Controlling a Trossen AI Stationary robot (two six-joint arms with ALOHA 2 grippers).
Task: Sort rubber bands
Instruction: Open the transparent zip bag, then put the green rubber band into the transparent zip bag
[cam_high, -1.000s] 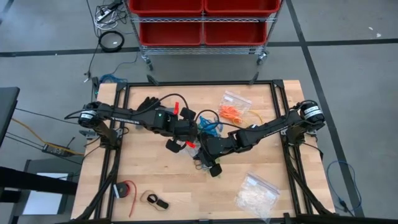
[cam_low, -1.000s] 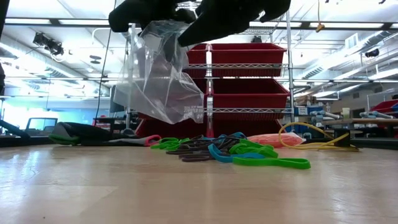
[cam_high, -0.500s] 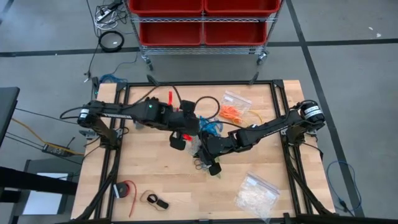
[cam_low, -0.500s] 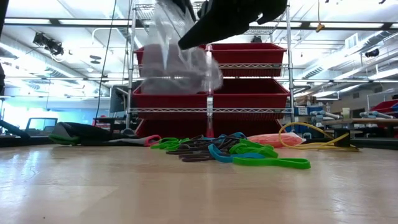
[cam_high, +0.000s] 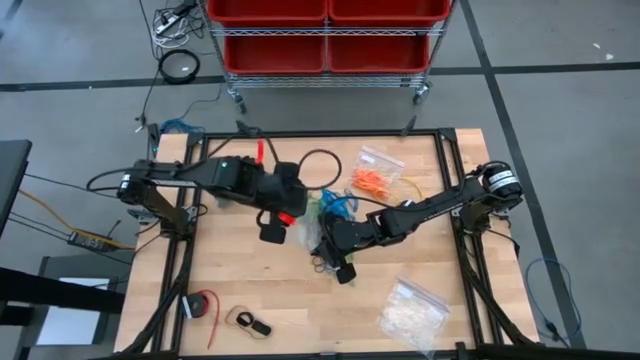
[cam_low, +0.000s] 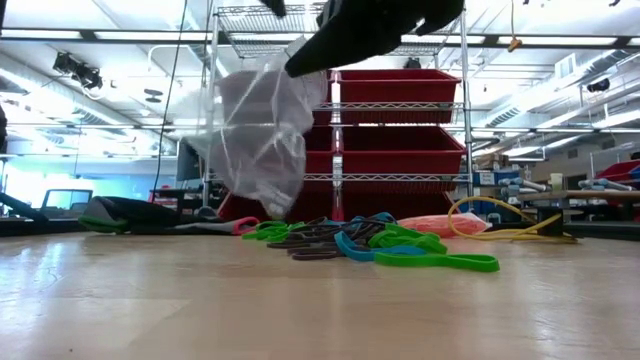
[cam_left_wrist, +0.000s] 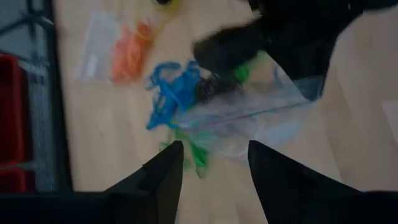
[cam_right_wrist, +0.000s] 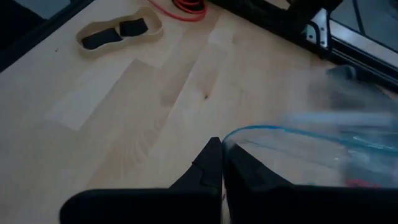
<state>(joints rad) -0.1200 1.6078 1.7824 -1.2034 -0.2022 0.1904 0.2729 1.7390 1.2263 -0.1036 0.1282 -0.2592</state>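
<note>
The rubber bands sit in a loose green, blue and black heap mid-table, with a batch of orange ones bagged up near the far edge. The right gripper is pinched tight on the rim of a clear plastic bag, which dangles above the pile. The left gripper hovers just beside it, fingers spread and holding nothing.
</note>
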